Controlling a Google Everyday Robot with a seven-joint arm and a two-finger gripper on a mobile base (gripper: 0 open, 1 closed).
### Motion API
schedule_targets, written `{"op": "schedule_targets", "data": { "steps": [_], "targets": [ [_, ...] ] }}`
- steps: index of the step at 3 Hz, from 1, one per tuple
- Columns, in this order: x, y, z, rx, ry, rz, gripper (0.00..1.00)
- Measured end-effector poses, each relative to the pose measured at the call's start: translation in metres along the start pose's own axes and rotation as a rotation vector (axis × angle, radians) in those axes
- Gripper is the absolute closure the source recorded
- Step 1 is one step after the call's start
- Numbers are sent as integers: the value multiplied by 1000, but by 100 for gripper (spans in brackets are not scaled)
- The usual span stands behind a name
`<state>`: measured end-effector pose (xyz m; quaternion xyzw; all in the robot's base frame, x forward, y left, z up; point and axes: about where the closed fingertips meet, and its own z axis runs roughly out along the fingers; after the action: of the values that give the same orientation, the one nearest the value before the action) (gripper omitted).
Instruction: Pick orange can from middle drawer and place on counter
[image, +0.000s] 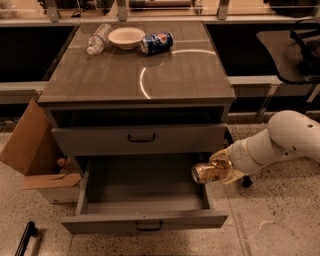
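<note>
Camera view. Clenched the pincer (222, 169) on the can (202, 173), held sideways with one end pointing left, over the right wall of the open drawer (145, 220) near its front corner. Appeared clear of the drawer floor. Reached in from the right with the white arm (282, 140).

Judged the grip the weakest point: dented, shiny metal, caught toward one end, so liable to twist or slip on a quick lift and fall back into the drawer or onto the floor. Judged a knock on the way up the next risk: the shut upper drawer (140, 139) and the overhanging edge of the table (165, 80) stood just above, so called for a pull outward before any rise. Could also have clipped the drawer's right wall if swung sideways too low.

On the table, found the Pepsi can (156, 43), bowl (126, 36) and bottle (97, 39) grouped at the far edge, well apart from the near half; a set-down too far back could have nudged them. Expected a sideways release to let the can roll.
</note>
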<state>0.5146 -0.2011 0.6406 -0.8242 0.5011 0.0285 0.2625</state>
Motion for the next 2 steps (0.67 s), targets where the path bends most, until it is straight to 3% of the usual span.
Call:
{"op": "schedule_targets", "data": {
  "steps": [2],
  "targets": [
    [-3, -6, -11, -3, 15, -11, 100]
  ]
}}
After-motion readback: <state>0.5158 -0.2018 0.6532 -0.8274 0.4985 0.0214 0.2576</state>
